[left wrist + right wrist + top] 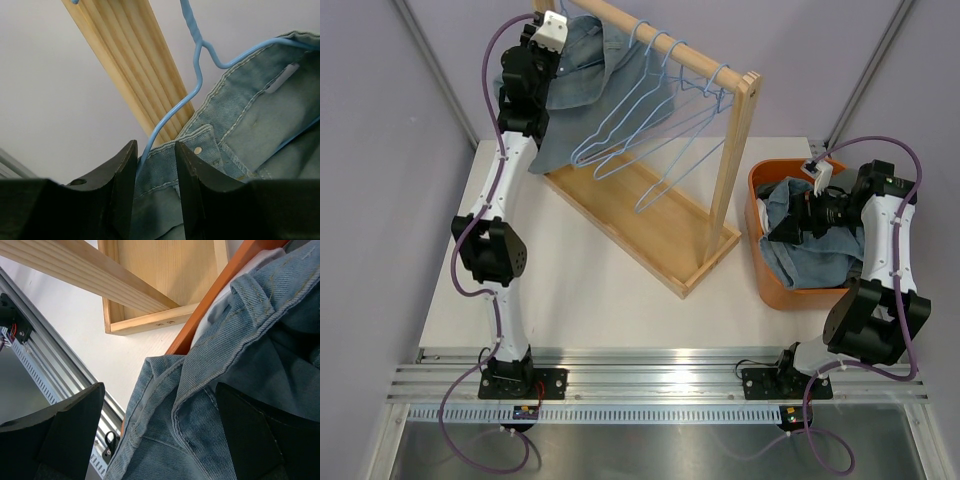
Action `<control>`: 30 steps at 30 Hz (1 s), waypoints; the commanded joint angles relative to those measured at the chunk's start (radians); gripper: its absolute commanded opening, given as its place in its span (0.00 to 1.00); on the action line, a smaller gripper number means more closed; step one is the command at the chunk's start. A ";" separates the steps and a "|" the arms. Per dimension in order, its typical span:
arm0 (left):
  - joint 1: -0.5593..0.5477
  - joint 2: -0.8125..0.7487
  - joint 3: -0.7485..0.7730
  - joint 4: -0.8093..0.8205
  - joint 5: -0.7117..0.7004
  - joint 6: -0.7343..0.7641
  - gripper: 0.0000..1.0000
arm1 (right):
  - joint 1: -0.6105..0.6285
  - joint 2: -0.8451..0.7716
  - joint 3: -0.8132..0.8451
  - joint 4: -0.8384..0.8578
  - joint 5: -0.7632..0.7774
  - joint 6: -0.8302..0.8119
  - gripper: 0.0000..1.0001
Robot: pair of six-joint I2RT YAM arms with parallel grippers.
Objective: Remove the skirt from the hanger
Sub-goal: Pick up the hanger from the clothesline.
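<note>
— While the top camera shows the left arm [505,190] raised to the far left end of the rack [650,35], what does it tell of the left gripper [552,42]?
— Little. It sits against the skirt [582,75], which hangs at that end of the rack, left of the bare hangers [650,120]. The fingers are hidden from above.
— And the left wrist camera?
— It looks at the rack's upright post. The two fingers [120,175] stand close together, with the skirt's waistband and the blue wire of its hanger [192,75] in the narrow gap. Whether they pinch the denim or merely flank it cannot be told.
— So the skirt is on its hanger?
— Yes. The wire runs into the waistband and rises beside the post.
— What of the right gripper [810,215]?
— From above it lies low over a heap of denim [820,265] in the orange basket [775,290], at the right of the table [590,300]. Only the right wrist camera shows its fingers: spread wide, holding nothing, with the denim and the basket's rim below and a corner of the rack's base beyond.
</note>
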 commanded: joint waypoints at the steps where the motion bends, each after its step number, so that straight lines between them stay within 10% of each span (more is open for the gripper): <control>1: -0.001 0.017 0.042 0.028 -0.017 0.019 0.38 | -0.006 -0.032 -0.001 0.023 -0.035 0.008 0.99; 12: -0.002 -0.047 -0.020 0.095 0.026 -0.030 0.00 | -0.008 -0.032 -0.008 0.021 -0.042 0.025 0.99; 30: -0.008 -0.180 -0.023 0.135 0.241 -0.145 0.00 | -0.008 -0.033 -0.034 0.029 -0.055 0.035 1.00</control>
